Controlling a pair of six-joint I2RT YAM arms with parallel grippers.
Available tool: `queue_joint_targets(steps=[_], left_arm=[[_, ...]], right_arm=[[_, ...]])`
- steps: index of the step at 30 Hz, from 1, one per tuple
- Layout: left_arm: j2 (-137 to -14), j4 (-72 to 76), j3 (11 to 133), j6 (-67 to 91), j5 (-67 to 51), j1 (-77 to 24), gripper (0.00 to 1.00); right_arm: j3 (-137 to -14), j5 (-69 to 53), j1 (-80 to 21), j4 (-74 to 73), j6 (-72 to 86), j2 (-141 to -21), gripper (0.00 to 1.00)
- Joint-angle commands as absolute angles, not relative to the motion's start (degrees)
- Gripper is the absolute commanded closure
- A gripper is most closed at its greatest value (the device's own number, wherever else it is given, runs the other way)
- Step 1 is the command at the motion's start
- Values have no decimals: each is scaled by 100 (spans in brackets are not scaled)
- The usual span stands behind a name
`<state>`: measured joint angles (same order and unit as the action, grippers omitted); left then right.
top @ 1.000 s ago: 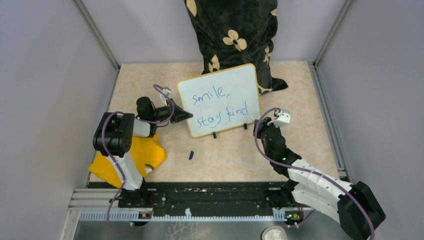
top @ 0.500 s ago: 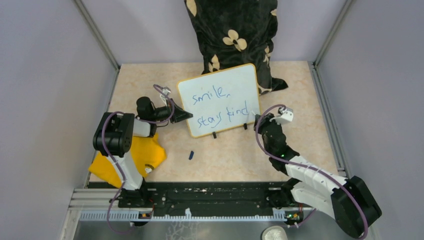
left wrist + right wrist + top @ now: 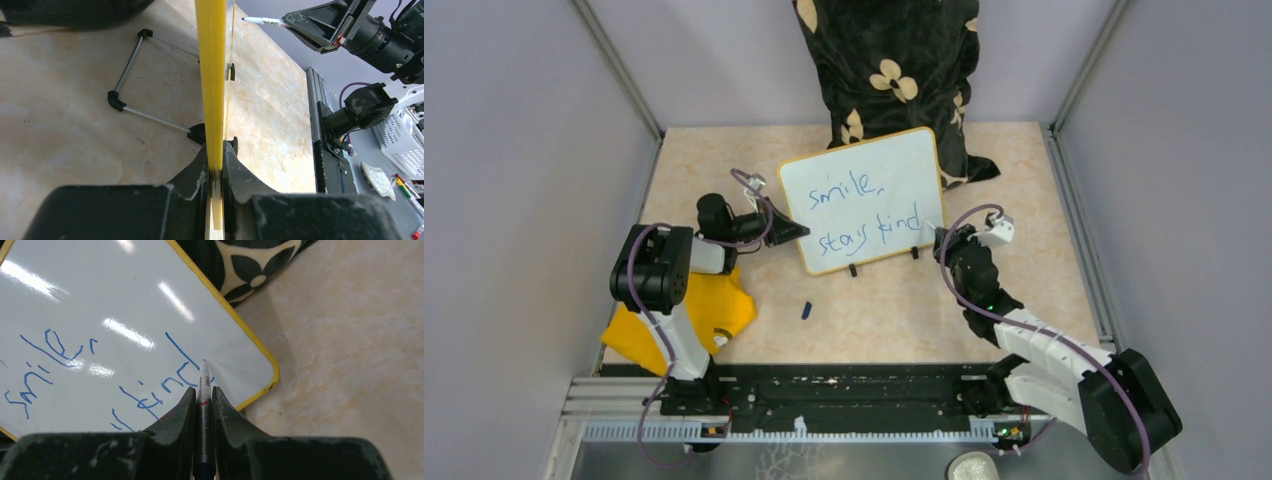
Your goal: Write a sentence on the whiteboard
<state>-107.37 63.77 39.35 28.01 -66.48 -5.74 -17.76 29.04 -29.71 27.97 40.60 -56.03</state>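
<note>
The whiteboard (image 3: 864,170) stands tilted on the table, propped on its wire stand, and bears the sentence (image 3: 856,210) in blue, "smile, stay kind". My left gripper (image 3: 796,232) is shut on the board's left yellow rim (image 3: 211,75), one finger on each side. My right gripper (image 3: 936,232) is shut on a white marker (image 3: 203,385) at the board's lower right corner. The marker tip points at the last letter of "kind" (image 3: 175,375). In the left wrist view the marker (image 3: 260,20) shows a small gap to the board face.
A black floral cloth (image 3: 889,70) hangs behind the board. A yellow cloth (image 3: 694,310) lies under the left arm. A small blue cap (image 3: 806,311) lies on the table in front of the board. The wire stand (image 3: 135,75) juts out behind the board.
The right gripper has moved a little toward the back of the table, turning slightly by the board's lower right corner. Left arm and board have not moved.
</note>
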Motion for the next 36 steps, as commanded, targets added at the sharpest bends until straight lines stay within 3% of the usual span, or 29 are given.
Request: queue_joint_targets(steps=[1, 36], left_arm=[[-11013, 5793, 3907, 2320, -6201, -642, 100], [-11045, 5766, 3925, 2337, -6199, -642, 100]], right_arm=[[-1899, 2727, -2942, 3146, 4209, -5721, 100], [-1519, 2768, -2938, 2978, 4149, -5475, 100]])
